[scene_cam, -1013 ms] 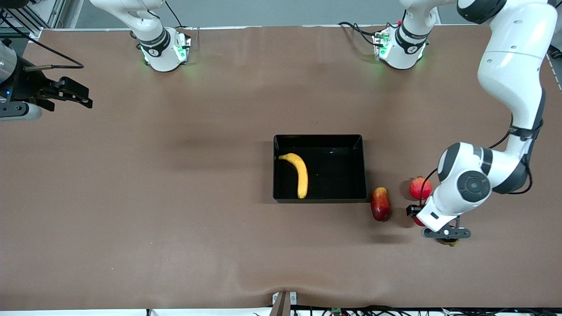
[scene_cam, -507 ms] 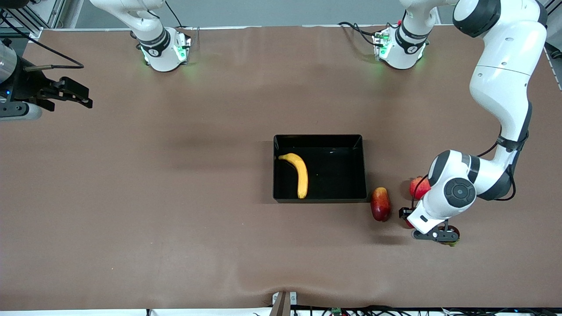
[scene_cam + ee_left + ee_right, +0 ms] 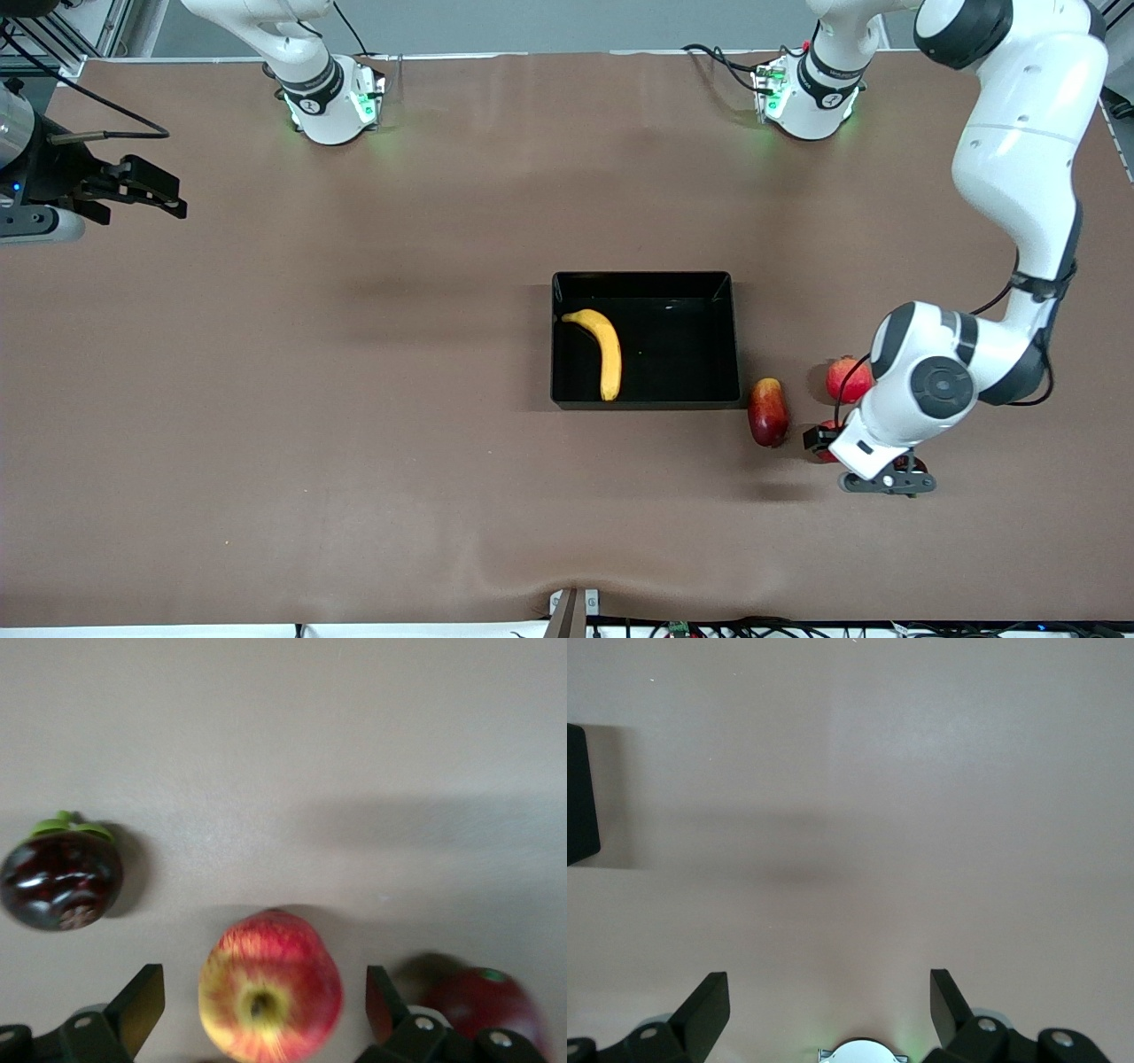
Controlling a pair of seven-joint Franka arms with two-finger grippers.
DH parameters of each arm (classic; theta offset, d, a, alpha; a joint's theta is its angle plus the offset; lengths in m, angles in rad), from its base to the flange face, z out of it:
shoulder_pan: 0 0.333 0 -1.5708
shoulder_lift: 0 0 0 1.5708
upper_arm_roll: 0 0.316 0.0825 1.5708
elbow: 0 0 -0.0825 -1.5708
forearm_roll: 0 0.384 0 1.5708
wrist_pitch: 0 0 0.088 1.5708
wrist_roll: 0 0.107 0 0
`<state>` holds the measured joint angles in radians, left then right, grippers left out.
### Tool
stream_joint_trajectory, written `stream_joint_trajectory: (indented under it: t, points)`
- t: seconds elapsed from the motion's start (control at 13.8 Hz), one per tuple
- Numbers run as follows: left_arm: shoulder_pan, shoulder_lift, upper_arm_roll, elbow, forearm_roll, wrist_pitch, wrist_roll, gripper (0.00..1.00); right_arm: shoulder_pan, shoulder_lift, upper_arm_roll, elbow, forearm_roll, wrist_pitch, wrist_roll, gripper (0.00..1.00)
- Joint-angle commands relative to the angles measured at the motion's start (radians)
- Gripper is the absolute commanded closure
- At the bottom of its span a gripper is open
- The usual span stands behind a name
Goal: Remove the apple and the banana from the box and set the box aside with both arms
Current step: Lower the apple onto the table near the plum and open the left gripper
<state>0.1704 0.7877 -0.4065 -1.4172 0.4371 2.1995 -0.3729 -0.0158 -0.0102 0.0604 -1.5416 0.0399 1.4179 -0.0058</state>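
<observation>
The red-and-yellow apple lies on the table, stem dimple up, between the spread fingers of my left gripper, with gaps on both sides. In the front view my left gripper is low over that spot, and its hand hides most of the apple. The banana lies in the black box at mid-table. My right gripper waits open and empty over the right arm's end of the table; its own wrist view shows bare table under it.
A red-and-yellow mango lies beside the box's corner. A pomegranate lies by the left arm's wrist. A dark mangosteen with green leaves and a dark red fruit flank the apple. The box's corner shows in the right wrist view.
My left hand has shifted slightly toward the mango and the box, staying low over the apple. The right arm, the banana and the box have not moved.
</observation>
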Motion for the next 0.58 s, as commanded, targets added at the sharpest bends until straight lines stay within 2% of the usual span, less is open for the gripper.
stream_joint_trajectory:
  t: [0.0,0.14,0.29,0.51]
  points:
    - [-0.008,-0.132,-0.02,-0.02,-0.09,-0.113,-0.009,0.0,-0.001,-0.007,0.002,-0.005,0.014,-0.005,0.013,0.0]
    - [-0.014,-0.176,-0.067,-0.022,-0.112,-0.156,-0.011,0.0,-0.003,-0.007,0.002,-0.005,0.014,-0.005,0.013,0.0]
    - [-0.025,-0.189,-0.13,-0.023,-0.132,-0.193,-0.11,0.0,-0.001,-0.007,0.002,-0.005,0.014,-0.005,0.013,0.0]
    - [-0.161,-0.173,-0.147,-0.023,-0.12,-0.204,-0.315,0.0,-0.003,-0.007,0.002,-0.005,0.014,-0.005,0.013,0.0]
